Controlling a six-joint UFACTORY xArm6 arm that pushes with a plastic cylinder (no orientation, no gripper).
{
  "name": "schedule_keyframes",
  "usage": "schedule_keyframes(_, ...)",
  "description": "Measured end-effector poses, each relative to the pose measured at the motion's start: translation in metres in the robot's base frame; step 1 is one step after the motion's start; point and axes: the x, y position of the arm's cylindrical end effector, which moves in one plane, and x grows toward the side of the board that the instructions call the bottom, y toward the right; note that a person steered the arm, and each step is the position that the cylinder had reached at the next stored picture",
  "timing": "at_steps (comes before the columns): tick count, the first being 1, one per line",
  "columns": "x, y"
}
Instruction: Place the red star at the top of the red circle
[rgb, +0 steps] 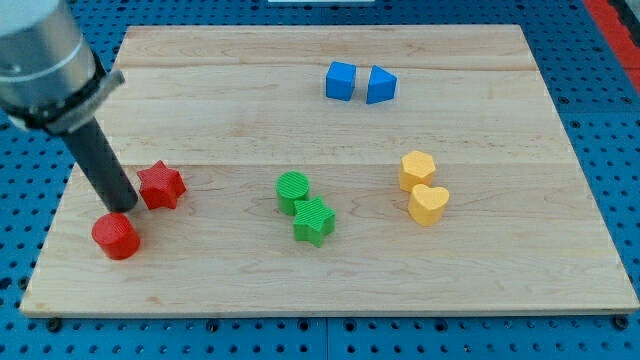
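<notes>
The red star (161, 186) lies on the wooden board at the view's left. The red circle (116, 236) lies just below and to the left of it, a small gap apart. My tip (124, 206) stands between them, right against the star's left side and just above the circle's upper right edge. The dark rod rises from it up and left to the grey arm at the view's top left corner.
A green circle (293, 189) and a green star (314, 221) touch near the board's middle. A yellow hexagon (417, 170) and yellow heart (429, 204) sit to the right. A blue cube (341, 80) and blue triangle (380, 86) lie near the top. The board's left edge (62, 205) is close.
</notes>
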Motion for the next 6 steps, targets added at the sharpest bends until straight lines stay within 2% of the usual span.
schedule_keyframes(1, -0.053, -0.023)
schedule_keyframes(2, -0.078, -0.058)
schedule_keyframes(3, -0.097, 0.033)
schedule_keyframes(4, -0.068, 0.076)
schedule_keyframes(5, -0.044, 0.033)
schedule_keyframes(6, -0.026, 0.036)
